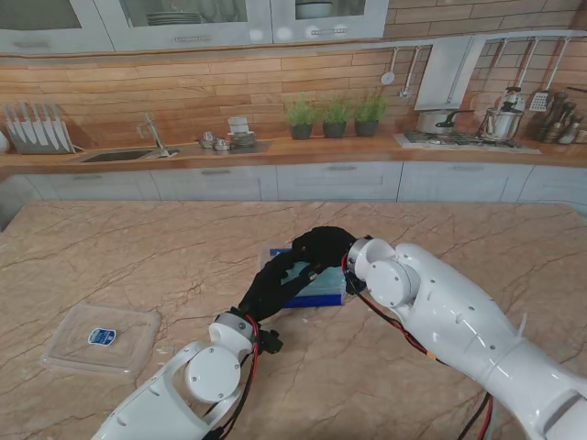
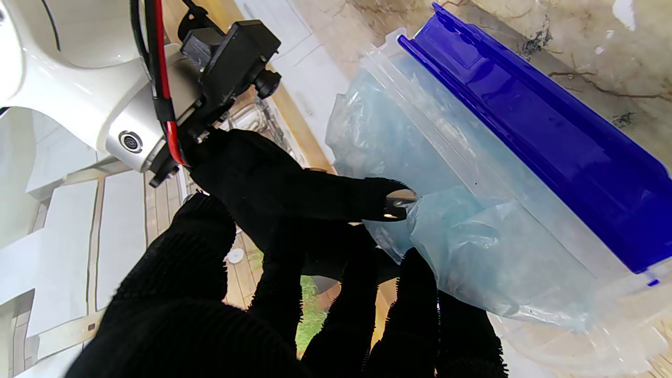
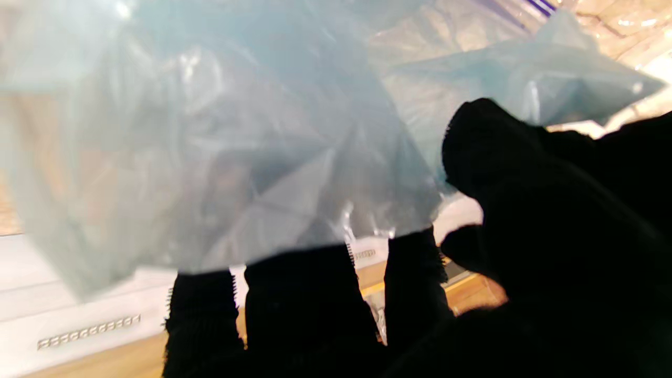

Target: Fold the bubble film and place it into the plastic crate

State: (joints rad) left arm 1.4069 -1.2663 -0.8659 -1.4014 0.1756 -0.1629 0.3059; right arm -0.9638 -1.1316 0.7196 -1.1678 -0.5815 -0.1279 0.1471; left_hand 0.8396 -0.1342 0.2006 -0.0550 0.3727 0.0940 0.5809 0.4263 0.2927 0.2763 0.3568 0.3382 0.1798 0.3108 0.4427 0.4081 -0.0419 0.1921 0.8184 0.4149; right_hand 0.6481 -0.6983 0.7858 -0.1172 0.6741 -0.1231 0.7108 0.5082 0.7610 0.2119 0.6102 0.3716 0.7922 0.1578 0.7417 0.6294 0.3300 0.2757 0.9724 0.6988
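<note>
A kitchen backdrop of wooden wall and white cupboards stood behind the marble table (image 1: 138, 247) I was working over. Near the middle of the table, a little toward my right, sat the one blue crate (image 1: 323, 291), and both black-gloved hands met right over it. The single sheet of bubble film (image 2: 472, 247) was bunched, pale and bluish, against the crate's blue wall, partly inside by my reading, though I could not tell how far down it sat. My left hand (image 1: 275, 280) had its fingers (image 2: 415, 294) wide open against the film's edge, I judged to keep the fold from springing open. My right hand (image 1: 323, 246) had its fingers (image 3: 299, 294) half open under the film with the thumb over it, holding it so the bundle could be steered into the crate. Toward the table's left edge and nearer to me lay one clear lid (image 1: 103, 337) with a blue label, well apart from the crate, presumably parked out of the way. So: two hands, one crate, one film, one lid.
</note>
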